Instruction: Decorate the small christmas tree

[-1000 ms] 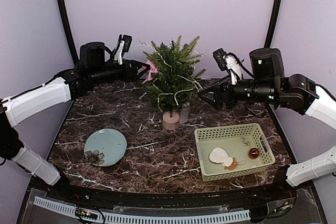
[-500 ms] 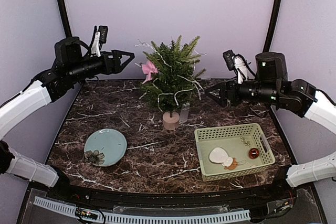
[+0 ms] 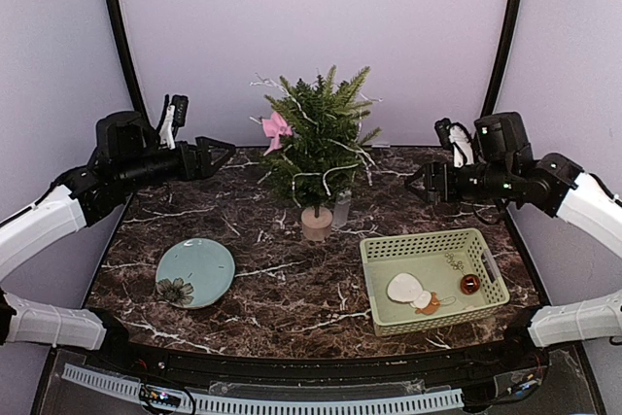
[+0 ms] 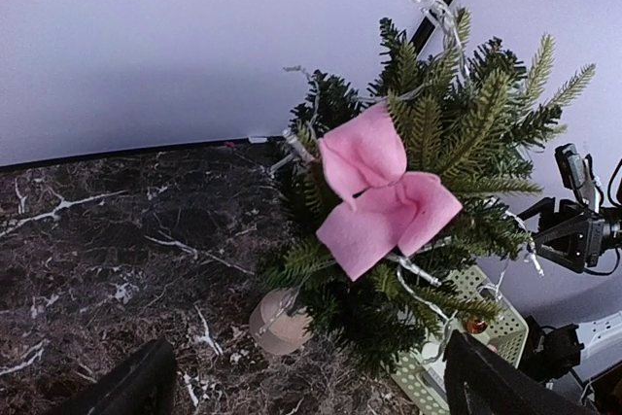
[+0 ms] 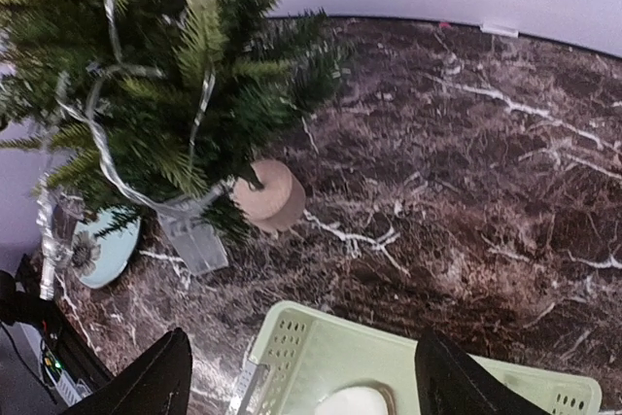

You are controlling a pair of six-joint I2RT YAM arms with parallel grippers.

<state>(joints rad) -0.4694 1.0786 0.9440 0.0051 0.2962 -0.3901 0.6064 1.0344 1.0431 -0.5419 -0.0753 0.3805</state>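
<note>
The small christmas tree stands in its beige-pink pot at the back middle of the table, wound with a string of clear lights. A pink felt bow hangs on its left branches, touched by neither gripper. My left gripper hovers open and empty left of the tree; its wrist view has the bow straight ahead, above the pot. My right gripper is open and empty to the right of the tree, above the green basket. Its wrist view shows the tree and pot.
The basket holds a white ornament, a brown ball and a small gold piece. A pale blue plate with a flower lies front left. A clear battery box stands beside the pot.
My left gripper has opened, left the pink bow on the tree and drawn back to the left and down. My right arm has pulled back to the right, away from the tree.
</note>
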